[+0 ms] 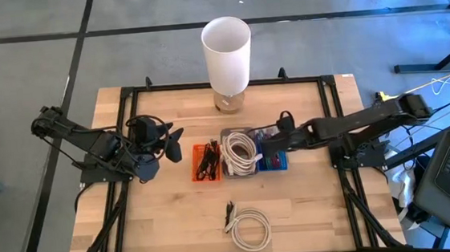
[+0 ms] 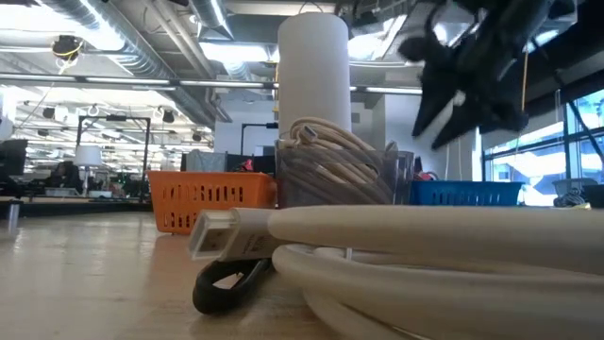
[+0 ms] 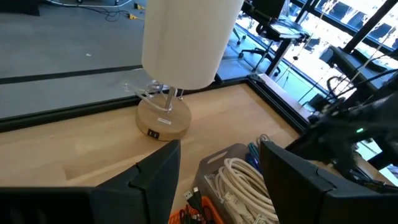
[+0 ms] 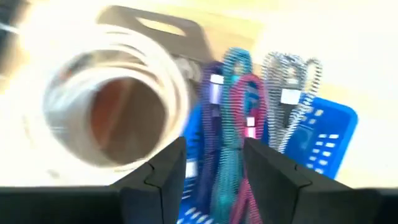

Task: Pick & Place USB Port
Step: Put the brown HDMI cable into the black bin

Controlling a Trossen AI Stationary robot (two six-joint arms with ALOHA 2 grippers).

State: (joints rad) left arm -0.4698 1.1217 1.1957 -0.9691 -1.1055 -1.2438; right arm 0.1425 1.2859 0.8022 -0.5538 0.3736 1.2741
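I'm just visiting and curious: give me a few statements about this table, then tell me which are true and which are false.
1. A white lamp stands at the table's far edge. True.
2. The orange basket sits right of the blue basket. False: it sits left of it.
3. A coiled white cable lies loose on the table. True.
4. The right pincer hovers over the lamp. False: it is over the blue basket.

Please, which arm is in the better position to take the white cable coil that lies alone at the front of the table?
Likely the right. The right gripper hangs open over the blue basket; the loose white cable coil lies slightly toward its side. The left gripper, open, sits beyond the orange basket.
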